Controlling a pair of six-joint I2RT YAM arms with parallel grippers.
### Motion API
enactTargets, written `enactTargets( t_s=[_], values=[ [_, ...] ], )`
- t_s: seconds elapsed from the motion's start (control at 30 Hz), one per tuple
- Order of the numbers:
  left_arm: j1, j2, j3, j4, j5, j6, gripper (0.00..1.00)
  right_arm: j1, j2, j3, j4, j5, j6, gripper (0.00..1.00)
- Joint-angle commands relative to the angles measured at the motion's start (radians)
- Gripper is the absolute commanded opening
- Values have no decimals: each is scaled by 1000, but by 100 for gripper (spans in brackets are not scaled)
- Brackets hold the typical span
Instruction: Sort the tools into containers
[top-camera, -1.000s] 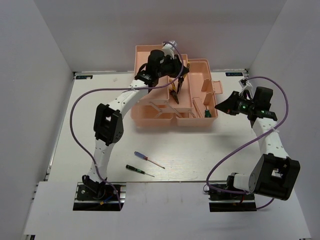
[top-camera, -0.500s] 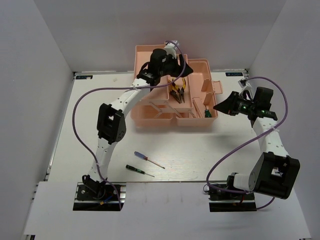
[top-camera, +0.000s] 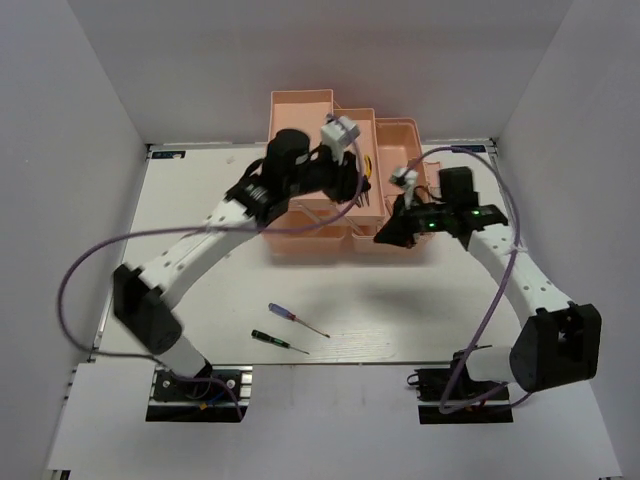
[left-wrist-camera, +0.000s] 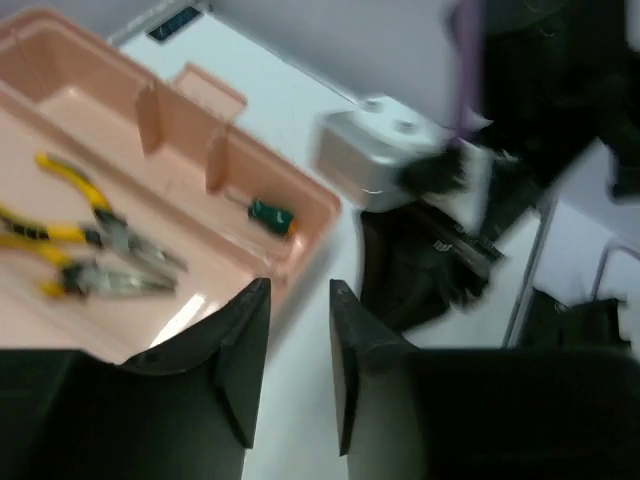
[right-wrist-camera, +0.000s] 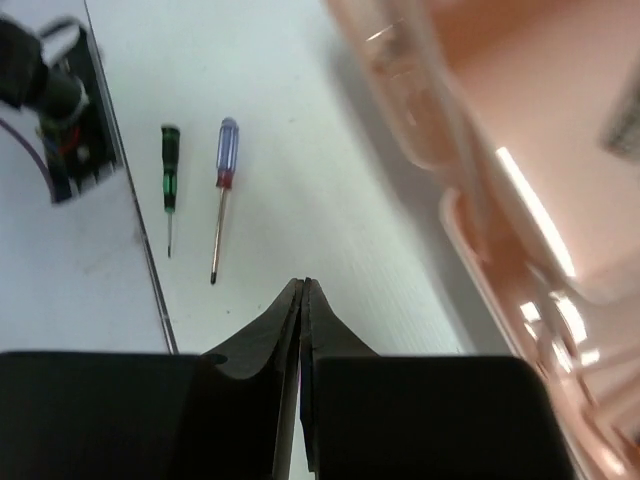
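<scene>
The pink toolbox (top-camera: 300, 110) stands open at the back middle. Two yellow-and-black pliers (left-wrist-camera: 70, 235) lie side by side in its tray (left-wrist-camera: 190, 300), and a stubby green driver (left-wrist-camera: 270, 215) lies in a narrow end compartment. My left gripper (left-wrist-camera: 300, 290) is open and empty, just above the tray's right rim; from above, the left gripper (top-camera: 350, 188) is over the toolbox. My right gripper (right-wrist-camera: 303, 283) is shut and empty, over the table at the toolbox's front right corner (top-camera: 384, 238). A purple-handled screwdriver (top-camera: 284, 312) and a dark green-handled one (top-camera: 266, 337) lie on the table.
Both screwdrivers show in the right wrist view, purple (right-wrist-camera: 226, 150) beside green (right-wrist-camera: 170, 165), near the left arm's base (right-wrist-camera: 60, 110). The toolbox wall (right-wrist-camera: 470, 180) fills that view's right side. White walls close in the table on three sides.
The pliers that hung from my left gripper now lie in the tray and the jaws are open. The left arm's elbow has swung left. My right gripper has moved left to the toolbox.
</scene>
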Motion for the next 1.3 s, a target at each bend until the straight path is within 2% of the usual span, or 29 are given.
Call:
enactTargets(
  t_s=[0.0, 0.03, 0.07, 0.1, 0.13, 0.23, 0.37, 0.5, 0.6, 0.8, 0.93, 1.03, 1.07, 1.2, 1.27],
  values=[
    [-33, -243, -276, -54, -152, 61, 45, 161, 12, 14, -48, 247, -123, 5],
    [-33, -302, -346, -54, -184, 18, 53, 281, 21, 11, -36, 297, -122, 7],
    [-33, -421, -411, -67, -271, -11, 60, 322, 49, -11, 10, 471, -104, 9],
    [-44, -479, -524, -80, -310, -41, 69, 362, 57, -17, 33, 524, -93, 12],
    [-44, -534, -572, -98, -349, -73, 73, 459, 76, -19, 44, 566, -87, 13],
    [-44, -731, -725, -211, -590, -285, 76, 572, 144, -13, 99, 707, 2, 22],
    [-44, -892, -885, -372, -779, -499, 78, 705, 225, -5, 151, 795, 79, 28],
    [-44, -920, -907, -578, -877, -697, 78, 804, 334, 14, 173, 882, 151, 29],
    [-44, -910, -881, -690, -969, -798, 79, 853, 397, 56, 168, 872, 200, 33],
    [-44, -970, -850, -741, -1028, -880, 80, 936, 481, 142, 141, 832, 253, 37],
    [-44, -1090, -879, -741, -1028, -889, 80, 965, 529, 190, 132, 838, 276, 40],
    [-44, -1145, -901, -732, -1019, -866, 64, 977, 561, 222, 119, 838, 274, 42],
    [-44, -1180, -901, -718, -996, -846, 51, 982, 573, 230, 118, 838, 276, 43],
    [-44, -1234, -924, -693, -974, -773, 30, 991, 598, 238, 121, 853, 277, 43],
    [-44, -1246, -924, -693, -974, -773, 30, 988, 609, 241, 128, 864, 274, 43]
  ],
)
